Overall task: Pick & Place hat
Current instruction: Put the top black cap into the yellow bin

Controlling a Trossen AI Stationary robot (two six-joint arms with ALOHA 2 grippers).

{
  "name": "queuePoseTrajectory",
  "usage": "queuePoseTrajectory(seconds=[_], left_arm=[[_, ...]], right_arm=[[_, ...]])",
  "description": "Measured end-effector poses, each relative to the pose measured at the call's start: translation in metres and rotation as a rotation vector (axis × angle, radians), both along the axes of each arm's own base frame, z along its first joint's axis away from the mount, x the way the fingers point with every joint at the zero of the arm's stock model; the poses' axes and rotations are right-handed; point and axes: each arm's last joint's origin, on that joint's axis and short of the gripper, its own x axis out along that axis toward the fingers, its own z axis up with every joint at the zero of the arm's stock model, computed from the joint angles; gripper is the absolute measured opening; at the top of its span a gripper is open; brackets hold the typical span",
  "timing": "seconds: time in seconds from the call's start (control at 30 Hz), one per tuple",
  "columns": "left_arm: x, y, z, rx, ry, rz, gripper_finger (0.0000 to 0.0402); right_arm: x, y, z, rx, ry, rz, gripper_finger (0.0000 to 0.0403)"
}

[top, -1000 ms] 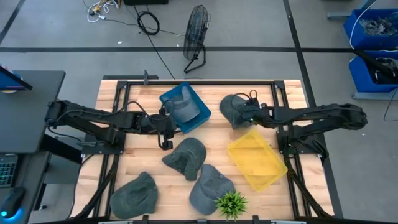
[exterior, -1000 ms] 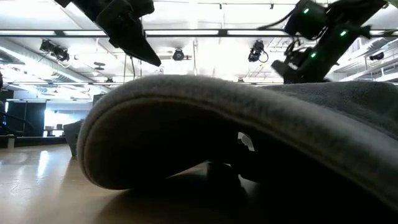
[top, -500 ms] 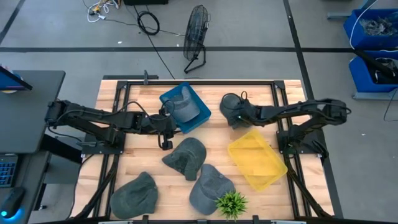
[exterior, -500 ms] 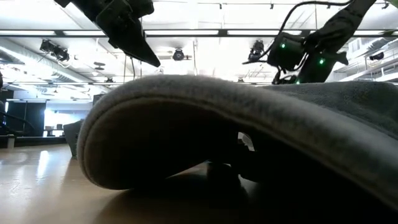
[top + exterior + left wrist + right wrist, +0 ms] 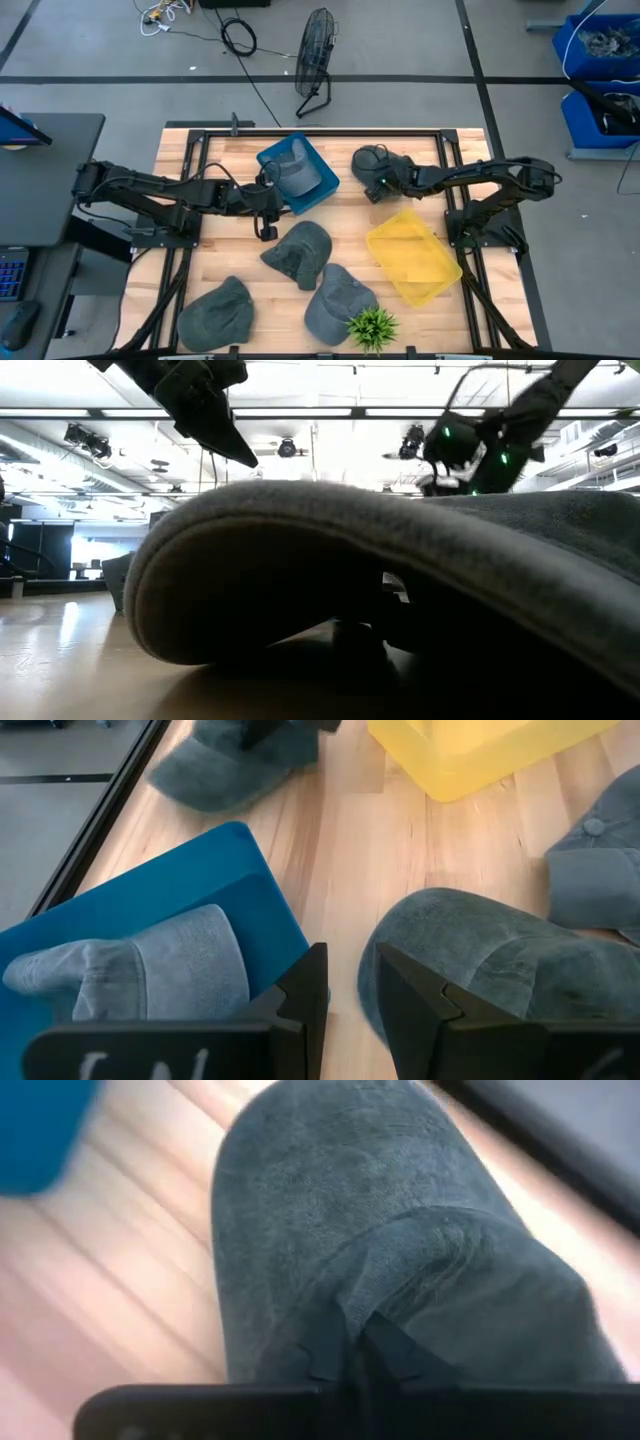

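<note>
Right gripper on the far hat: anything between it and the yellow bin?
Nothing visible. The right gripper is shut on the hat near the table's far edge; only bare wood lies between it and the yellow bin. The left gripper sits beside the blue bin, off that path.

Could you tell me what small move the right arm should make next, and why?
Probably lift the dark hat slightly and start carrying it toward the empty yellow bin. The right gripper looks shut on the hat's fabric at the table's far side, the blue bin already holds a hat, and the left gripper waits beside it.
</note>
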Motion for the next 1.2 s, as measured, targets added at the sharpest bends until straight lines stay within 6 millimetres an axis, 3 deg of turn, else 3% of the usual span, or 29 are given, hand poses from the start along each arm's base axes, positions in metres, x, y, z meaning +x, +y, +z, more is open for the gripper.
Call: queuePoseTrajectory(seconds=[0.23, 0.4, 0.57, 0.7, 0.83, 1.03, 1.2], left_arm=[[0.0, 0.0, 0.0, 0.0, 0.0, 0.0, 0.0087], [0.0, 0.0, 0.0, 0.0, 0.0, 0.0, 0.0087], [0.0, 0.0, 0.0, 0.0, 0.0, 0.0, 0.0087], [0.0, 0.0, 0.0, 0.0, 0.002, 0.0, 0.0087], [0.0, 0.0, 0.0, 0.0, 0.002, 0.0, 0.0087], [0.0, 0.0, 0.0, -0.01, -0.001, 0.007, 0.0087], [0.0, 0.0, 0.0, -0.034, -0.009, 0.027, 0.0087]], right_arm=[[0.006, 0.013, 0.09, -0.122, 0.193, 0.311, 0.0008], [-0.009, 0.038, 0.154, -0.196, 0.387, 0.612, 0.0005], [-0.03, 0.066, 0.188, -0.172, 0.515, 1.03, 0.0005], [-0.044, 0.085, 0.188, 0.002, 0.486, 1.273, 0.0005], [-0.051, 0.103, 0.171, 0.14, 0.533, 1.444, 0.0005], [-0.058, 0.13, 0.13, 0.096, 0.698, 1.769, 0.0005], [-0.057, 0.148, 0.108, -0.106, 0.761, 1.909, 0.0005]])
